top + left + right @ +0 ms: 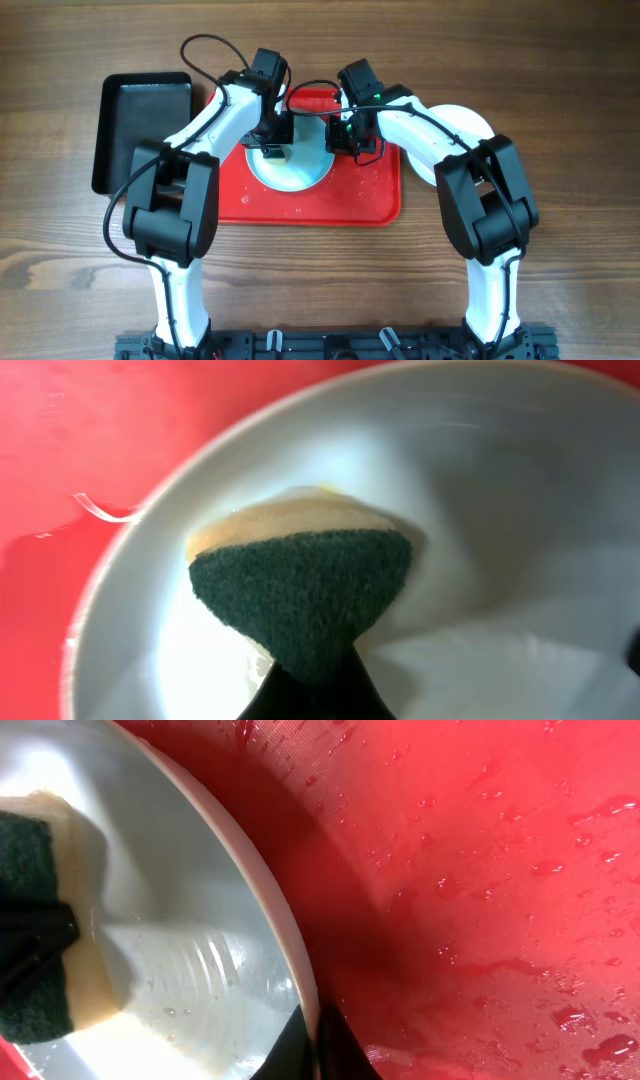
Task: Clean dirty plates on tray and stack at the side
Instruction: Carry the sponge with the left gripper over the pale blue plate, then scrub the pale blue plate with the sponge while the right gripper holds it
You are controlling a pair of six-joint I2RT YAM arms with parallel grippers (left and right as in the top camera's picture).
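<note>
One plate (pixel 300 170) sits on the wet red tray (pixel 370 195). My left gripper (pixel 272 150) is shut on a sponge (pixel 300 595), green scouring side toward the camera and yellow side pressed onto the plate's inner surface (pixel 480 490). My right gripper (pixel 348 140) is shut on the plate's rim (pixel 290 970), one finger on each side of it, with the sponge showing at the left (pixel 35 930). More plate (pixel 470 125) lies on the table right of the tray, mostly hidden by the right arm; I cannot tell how many are there.
A black rectangular bin (pixel 140 125) stands on the table left of the tray. Water drops lie over the tray floor (pixel 520 870). Both arms cross over the tray's back half.
</note>
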